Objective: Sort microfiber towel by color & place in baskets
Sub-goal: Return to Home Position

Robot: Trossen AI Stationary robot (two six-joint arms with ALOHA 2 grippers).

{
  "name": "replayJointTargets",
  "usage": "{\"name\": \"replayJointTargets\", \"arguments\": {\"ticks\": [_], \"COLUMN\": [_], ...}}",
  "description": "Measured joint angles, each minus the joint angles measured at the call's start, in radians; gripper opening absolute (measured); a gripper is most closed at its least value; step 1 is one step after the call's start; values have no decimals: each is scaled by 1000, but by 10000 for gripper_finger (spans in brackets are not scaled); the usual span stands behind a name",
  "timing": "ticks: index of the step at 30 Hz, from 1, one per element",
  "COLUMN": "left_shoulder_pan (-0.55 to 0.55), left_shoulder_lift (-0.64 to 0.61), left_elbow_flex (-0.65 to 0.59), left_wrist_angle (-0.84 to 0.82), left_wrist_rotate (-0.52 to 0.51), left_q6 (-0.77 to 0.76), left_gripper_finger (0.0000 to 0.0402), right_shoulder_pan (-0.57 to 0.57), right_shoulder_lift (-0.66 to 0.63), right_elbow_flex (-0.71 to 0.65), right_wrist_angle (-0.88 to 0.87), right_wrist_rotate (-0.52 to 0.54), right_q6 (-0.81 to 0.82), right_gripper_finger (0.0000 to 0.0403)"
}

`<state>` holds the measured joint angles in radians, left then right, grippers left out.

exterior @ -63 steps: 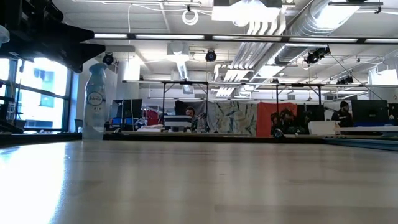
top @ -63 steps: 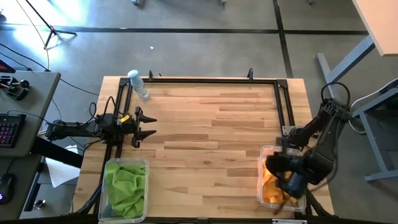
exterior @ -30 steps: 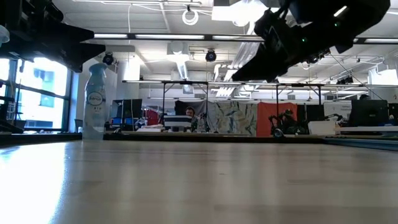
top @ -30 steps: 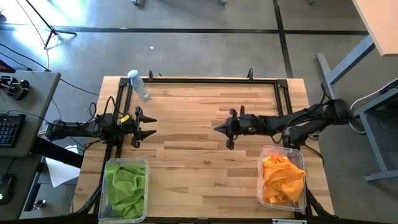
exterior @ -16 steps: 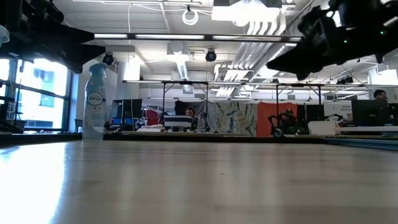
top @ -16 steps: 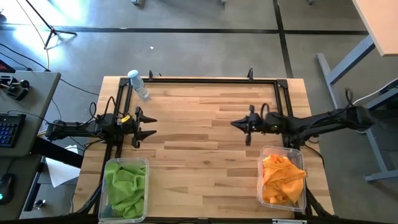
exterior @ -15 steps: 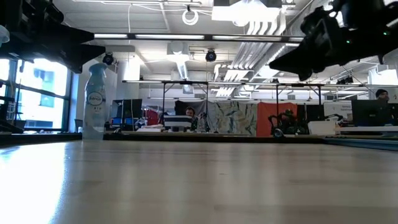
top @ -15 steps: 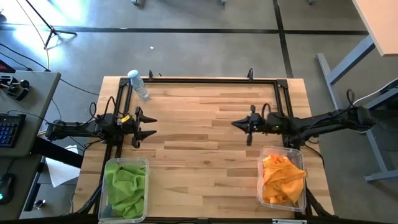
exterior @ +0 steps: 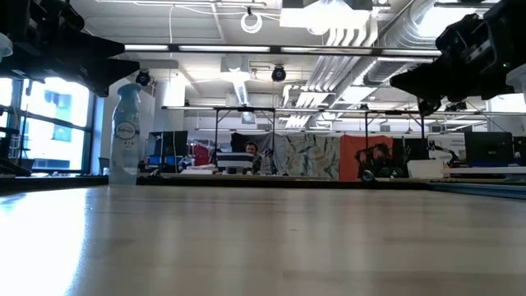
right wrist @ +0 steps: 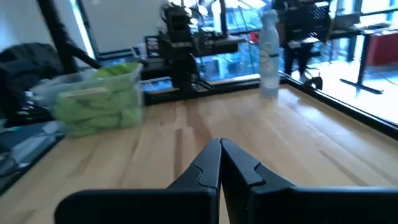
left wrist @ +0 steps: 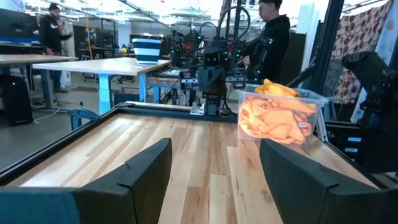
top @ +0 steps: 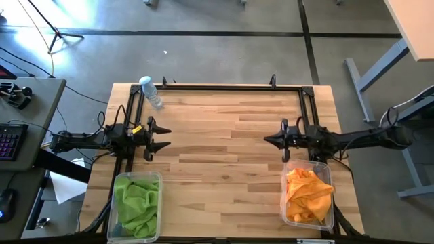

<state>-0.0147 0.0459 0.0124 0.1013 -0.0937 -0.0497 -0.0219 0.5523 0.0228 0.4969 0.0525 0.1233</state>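
The right gripper (top: 268,139) has its two fingers pressed together and holds nothing. It hangs over the table (top: 224,169), just beside the right basket (top: 283,190). The left gripper (top: 167,138) has its fingers apart, empty too, near the left basket (top: 160,203). Orange towels (top: 306,196) fill the right basket and green towels (top: 135,203) fill the left. They look soft, light and floppy. Pinching a raised fold on top would probably work best.

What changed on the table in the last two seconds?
The right gripper came out of the right basket, leaving the orange towels inside, swung toward mid-table, then drew back a little. The left gripper, green towels and bottle stayed put.
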Motion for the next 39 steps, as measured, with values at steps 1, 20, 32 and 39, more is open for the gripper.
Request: {"name": "replayJointTargets", "arguments": {"ticks": [1,20,32,39], "left_shoulder_pan": [0,0,0,0], "left_shoulder_lift": [0,0,0,0], "left_elbow_flex": [0,0,0,0], "left_wrist_angle": [0,0,0,0], "left_wrist_rotate": [0,1,2,3], "left_q6": [0,0,0,0], "left_gripper_finger": [234,234,234,234], "right_shoulder_pan": [0,0,1,0], "right_shoulder_lift": [-22,-372,-502,-500], "right_elbow_flex": [-9,-13,-11,-11], "right_wrist_angle": [-1,-332,-488,-489], "right_wrist_rotate": [-12,-64,-64,-56], "right_q6": [0,0,7,7], "right_gripper_finger": [0,0,0,0]}}
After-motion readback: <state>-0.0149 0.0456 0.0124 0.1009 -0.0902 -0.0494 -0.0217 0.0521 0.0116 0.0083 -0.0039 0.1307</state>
